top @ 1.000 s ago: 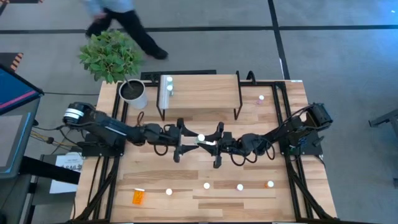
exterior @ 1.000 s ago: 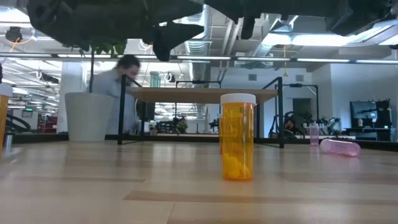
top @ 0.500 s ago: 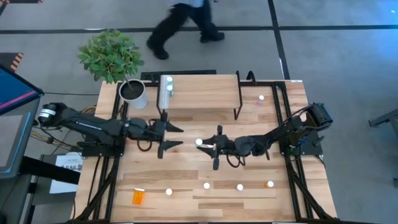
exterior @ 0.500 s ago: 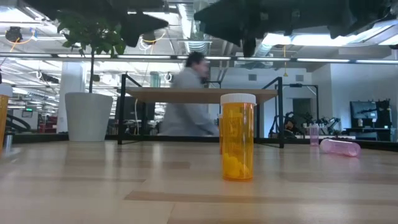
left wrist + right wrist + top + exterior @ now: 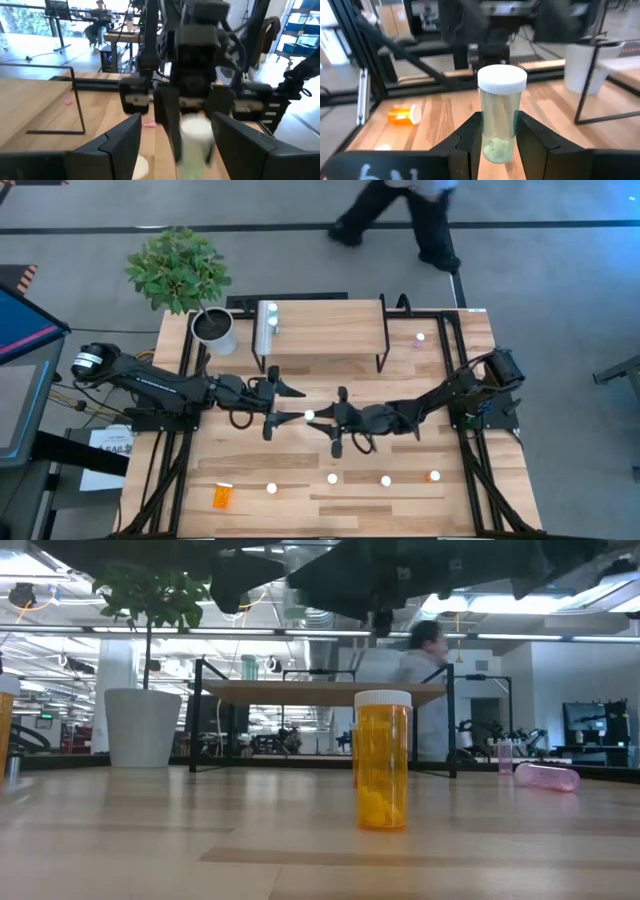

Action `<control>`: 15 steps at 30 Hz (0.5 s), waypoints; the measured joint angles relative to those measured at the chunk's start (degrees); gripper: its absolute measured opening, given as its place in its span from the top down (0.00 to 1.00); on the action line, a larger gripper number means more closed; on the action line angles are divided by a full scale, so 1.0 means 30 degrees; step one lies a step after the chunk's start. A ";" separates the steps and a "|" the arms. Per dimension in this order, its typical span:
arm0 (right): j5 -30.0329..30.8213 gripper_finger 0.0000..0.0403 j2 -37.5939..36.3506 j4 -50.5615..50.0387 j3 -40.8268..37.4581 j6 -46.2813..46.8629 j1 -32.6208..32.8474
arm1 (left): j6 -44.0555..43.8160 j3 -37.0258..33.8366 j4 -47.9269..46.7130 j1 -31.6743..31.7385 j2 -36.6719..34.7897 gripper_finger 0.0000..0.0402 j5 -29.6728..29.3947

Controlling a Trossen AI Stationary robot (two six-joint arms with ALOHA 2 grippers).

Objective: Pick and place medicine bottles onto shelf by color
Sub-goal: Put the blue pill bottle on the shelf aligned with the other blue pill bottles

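Observation:
My right gripper (image 5: 318, 418) is shut on a pale green medicine bottle (image 5: 500, 120) with a white cap (image 5: 310, 416), held above the middle of the table. My left gripper (image 5: 297, 405) is open and faces it from the table's left, its fingertips just short of the bottle, touching nothing I can see. The shelf (image 5: 330, 330) stands at the far middle, with white-capped bottles (image 5: 270, 318) on its left end. An orange bottle (image 5: 383, 760) stands on the table near the front. My right gripper pinches the green bottle's lower body (image 5: 487, 135) between its two fingers (image 5: 535, 140). The fingers come level from the table's right. The bottle stands upright in the hold, cap up, clear of the tabletop.
A white pot (image 5: 215, 330) with a plant stands left of the shelf. Several small bottles (image 5: 333, 478) line the near part of the table, and an orange one (image 5: 222, 496) lies at the near left. A pink bottle (image 5: 418, 338) sits far right. A person (image 5: 400, 210) walks beyond the table.
My left gripper drew back from the bottle toward the table's left edge, still open, then came a little way back toward it. My right gripper carried the bottle toward the left and slightly nearer. The person crossed behind the table from left to right.

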 joint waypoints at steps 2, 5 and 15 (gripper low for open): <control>-0.0032 0.69 0.0421 -0.0894 0.0625 0.0001 -0.0085 | -0.0007 0.0220 0.0078 0.0000 0.0200 0.43 0.0214; -0.0061 0.69 0.0778 -0.1501 0.1375 0.0007 -0.0109 | -0.0029 0.0252 -0.0402 0.0000 0.0200 0.43 0.0873; -0.0058 0.69 0.0738 -0.1872 0.1630 -0.0011 -0.0109 | -0.0459 0.0262 -0.2042 0.0007 0.0195 0.43 0.2060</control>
